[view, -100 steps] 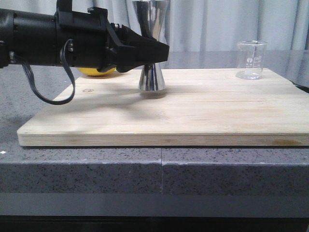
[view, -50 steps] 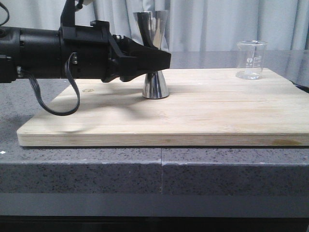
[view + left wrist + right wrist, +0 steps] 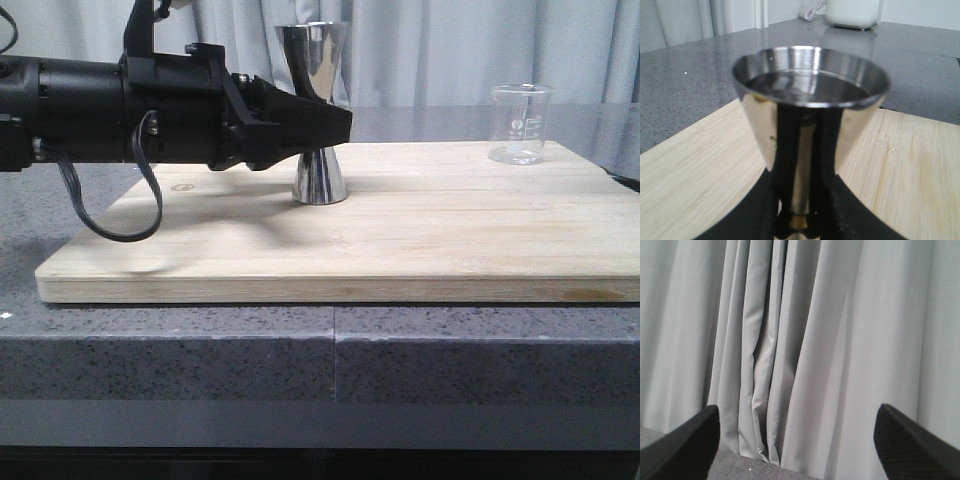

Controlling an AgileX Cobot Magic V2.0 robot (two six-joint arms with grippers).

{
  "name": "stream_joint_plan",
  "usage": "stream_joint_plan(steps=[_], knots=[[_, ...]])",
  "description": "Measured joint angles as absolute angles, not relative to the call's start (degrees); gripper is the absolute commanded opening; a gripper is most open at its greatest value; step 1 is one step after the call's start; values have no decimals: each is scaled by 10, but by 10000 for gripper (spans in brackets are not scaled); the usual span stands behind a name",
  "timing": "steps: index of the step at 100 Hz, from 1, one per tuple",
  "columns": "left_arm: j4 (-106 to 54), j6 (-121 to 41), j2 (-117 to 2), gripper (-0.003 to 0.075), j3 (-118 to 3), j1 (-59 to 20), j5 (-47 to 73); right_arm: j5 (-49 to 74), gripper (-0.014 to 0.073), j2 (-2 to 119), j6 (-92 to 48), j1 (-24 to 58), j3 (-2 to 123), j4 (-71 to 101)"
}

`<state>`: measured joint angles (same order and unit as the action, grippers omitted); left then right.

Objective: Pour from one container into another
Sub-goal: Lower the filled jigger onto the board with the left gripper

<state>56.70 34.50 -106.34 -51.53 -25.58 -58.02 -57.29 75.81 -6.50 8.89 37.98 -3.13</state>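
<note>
A staged kitchen-style counter is suggested: a wooden cutting board (image 3: 340, 240) is laid on a speckled grey stone worktop (image 3: 200, 360), pale curtains (image 3: 450, 50) are hung behind it, and a white appliance (image 3: 854, 12) is seen beyond the fingers.

Even soft light; jigger (image 3: 810, 100) blurred (wrist view).

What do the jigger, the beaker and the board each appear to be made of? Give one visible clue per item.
The jigger, held at its waist by the left claw: polished metal, probably steel, since it mirrors its surroundings.
The beaker: clear glass by its look, though clear plastic is possible; the curtain shows through it behind white printed marks.
The board: pale wood or bamboo, matte, with long grain lines.
</note>
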Motion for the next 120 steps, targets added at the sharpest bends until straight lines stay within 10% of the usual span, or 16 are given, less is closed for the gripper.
stream_joint_plan(steps=[37, 76, 120], knots=[[571, 344, -1063, -11, -515, -256, -583, -573, 568, 758, -65, 89, 380, -31], [576, 344, -1063, 286, -515, -256, -593, -573, 568, 758, -65, 89, 380, -31], [583, 344, -1063, 329, -515, -256, -599, -573, 568, 758, -63, 89, 380, -31]])
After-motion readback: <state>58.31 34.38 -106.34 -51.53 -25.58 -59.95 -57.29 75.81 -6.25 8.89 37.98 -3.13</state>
